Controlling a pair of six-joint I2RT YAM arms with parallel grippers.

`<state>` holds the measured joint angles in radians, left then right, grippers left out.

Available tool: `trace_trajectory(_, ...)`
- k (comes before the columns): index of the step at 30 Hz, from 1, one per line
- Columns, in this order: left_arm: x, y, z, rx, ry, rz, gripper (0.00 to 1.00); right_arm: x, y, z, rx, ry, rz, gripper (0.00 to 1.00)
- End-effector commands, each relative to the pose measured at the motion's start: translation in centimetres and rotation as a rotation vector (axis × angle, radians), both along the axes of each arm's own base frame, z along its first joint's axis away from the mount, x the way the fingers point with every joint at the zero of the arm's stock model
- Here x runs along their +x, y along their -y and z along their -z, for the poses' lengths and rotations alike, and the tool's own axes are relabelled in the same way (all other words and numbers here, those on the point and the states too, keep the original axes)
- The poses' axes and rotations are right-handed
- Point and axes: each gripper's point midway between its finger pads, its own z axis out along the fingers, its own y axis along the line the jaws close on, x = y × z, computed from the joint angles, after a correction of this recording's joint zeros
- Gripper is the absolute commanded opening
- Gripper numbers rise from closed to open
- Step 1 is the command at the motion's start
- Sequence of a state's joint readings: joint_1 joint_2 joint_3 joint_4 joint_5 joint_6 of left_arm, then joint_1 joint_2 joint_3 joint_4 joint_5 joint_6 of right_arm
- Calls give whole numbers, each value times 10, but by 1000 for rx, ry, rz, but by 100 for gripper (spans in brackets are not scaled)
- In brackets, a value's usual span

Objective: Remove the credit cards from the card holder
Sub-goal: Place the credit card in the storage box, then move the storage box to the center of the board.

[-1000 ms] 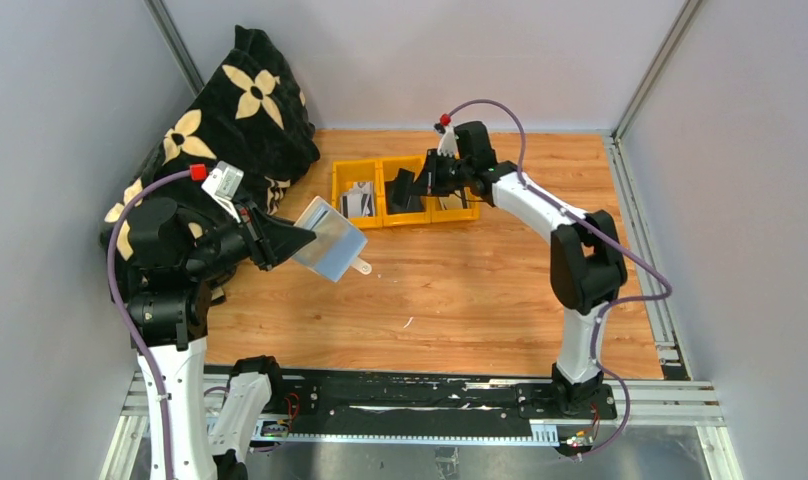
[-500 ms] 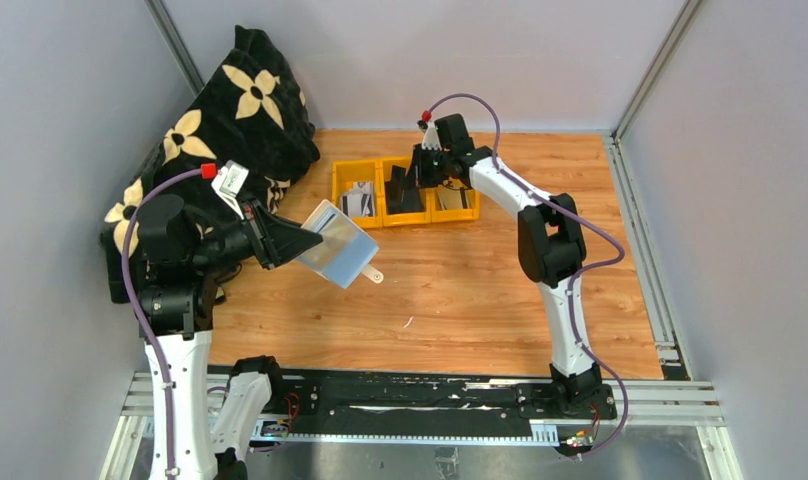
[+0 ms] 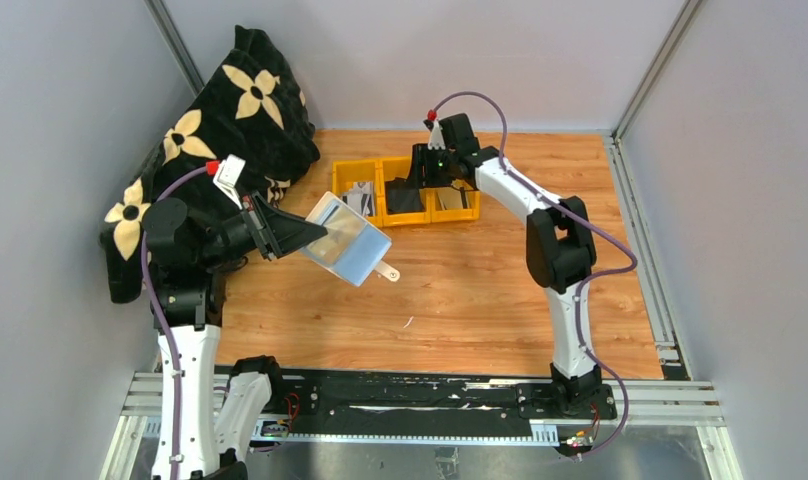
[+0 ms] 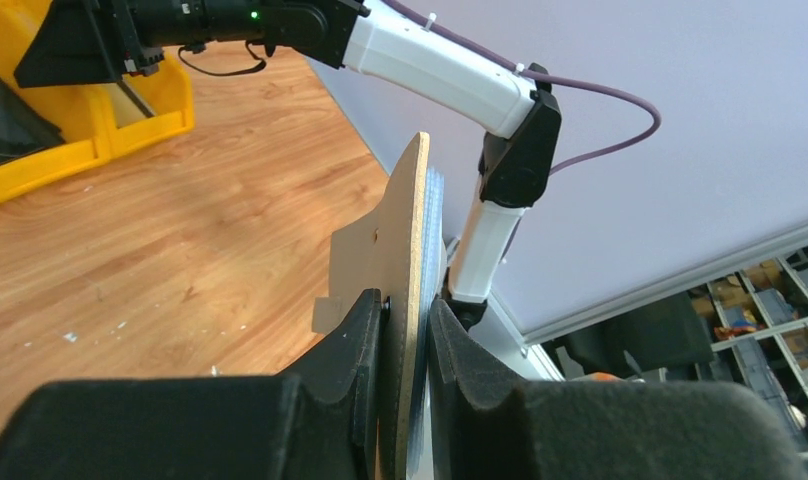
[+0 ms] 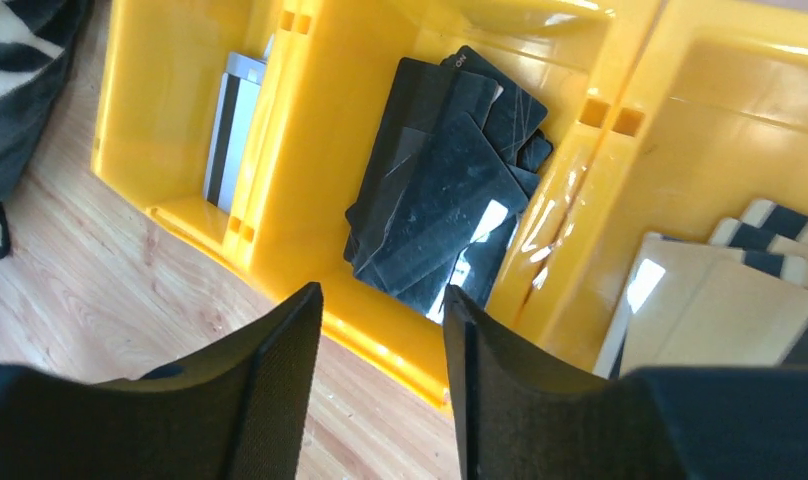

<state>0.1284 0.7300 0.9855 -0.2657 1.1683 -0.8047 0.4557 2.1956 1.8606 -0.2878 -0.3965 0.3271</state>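
The card holder (image 3: 348, 242), beige outside and light blue inside, hangs open above the table at the left, snap tab (image 3: 388, 272) pointing right. My left gripper (image 3: 305, 237) is shut on its left edge. In the left wrist view the holder (image 4: 405, 220) stands edge-on between the two black pads. I cannot make out a card inside it. Grey-white credit cards (image 5: 230, 130) stand in the left yellow bin (image 3: 352, 180). My right gripper (image 5: 380, 300) hovers open over the bins' front wall, with nothing between its fingers.
Three yellow bins (image 5: 310, 150) stand in a row at the back centre. The middle one holds a pile of dark flat cards (image 5: 440, 210), the right one beige cards with dark stripes (image 5: 720, 300). A black flowered cloth (image 3: 235, 110) is heaped at the back left.
My right gripper has come down over the bins and opened its jaws. The left arm has carried the card holder slightly right and towards the middle.
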Motion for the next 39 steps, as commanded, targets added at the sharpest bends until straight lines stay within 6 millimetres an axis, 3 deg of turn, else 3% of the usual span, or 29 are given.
trace_trajectory(1, -12, 5, -19, -54, 4, 66, 0, -1, 20, -50, -34, 131, 56, 57)
trace_trajectory(3, -13, 6, -21, -89, -21, 83, 0, -1, 31, -55, -58, 171, 104, 63)
trace_trajectory(7, -12, 7, -22, -106, -28, 88, 0, 4, 53, -45, -125, 202, 207, 77)
trace_trajectory(11, -16, 7, -27, -99, 5, 82, 0, 11, 62, -27, -187, 171, 257, 79)
trace_trajectory(15, -19, 7, -29, -96, 15, 76, 0, 15, 60, -10, -203, 147, 259, 78)
trace_trajectory(20, -18, 5, -18, -23, 6, 48, 0, 16, 50, 8, -215, 126, 245, 66)
trace_trajectory(24, -21, 5, -23, -13, 20, 53, 0, 12, 48, 24, -232, 96, 259, 43)
trace_trajectory(27, -23, 5, -25, 7, 51, 52, 0, 2, 50, 32, -243, 70, 272, 34)
trace_trajectory(33, -26, 4, -23, 45, 84, 53, 0, -25, 80, 39, -278, 66, 384, 19)
trace_trajectory(39, -25, 4, -17, 48, 80, 52, 0, -71, 108, 43, -283, 48, 427, 13)
